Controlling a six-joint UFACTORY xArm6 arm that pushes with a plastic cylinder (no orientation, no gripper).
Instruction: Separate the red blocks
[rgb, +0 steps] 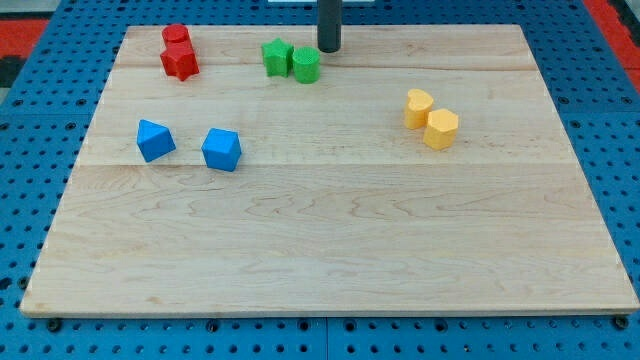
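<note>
Red blocks touching — far left corner of the board.
My tip (329, 48) — a bare rod, nothing to pinch — sits far off to their right, beside the green blocks (291, 60); red star block (181, 63) against red cylinder block (176, 36).

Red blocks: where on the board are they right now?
The two red blocks sit touching at the wooden board's top-left corner, left of the green blocks; my tip is beyond those.
</note>
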